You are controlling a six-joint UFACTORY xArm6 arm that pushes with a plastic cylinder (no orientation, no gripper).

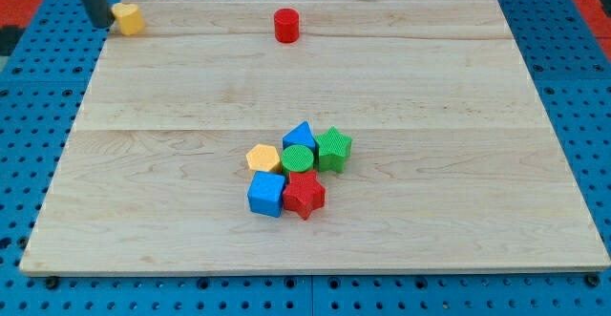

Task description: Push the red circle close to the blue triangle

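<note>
- The red circle [286, 25] stands alone at the far edge of the wooden board [458, 163], a little left of centre.
- The blue triangle [300, 134] sits well apart, nearer, in a cluster touching the green circle [297, 158], green star [333, 149], yellow hexagon [263, 158], blue cube [266, 194] and red star [304, 195].
- My tip [101, 23] is at the far left corner, just left of a yellow block [128, 17]; it is a bare rod with no pincer to spread or press.

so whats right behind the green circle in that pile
The blue triangle sits just behind the green circle, toward the view's top, apparently touching it. The circle covers the triangle's lower part, so its base cannot be seen. The red circle stands far beyond.
</note>
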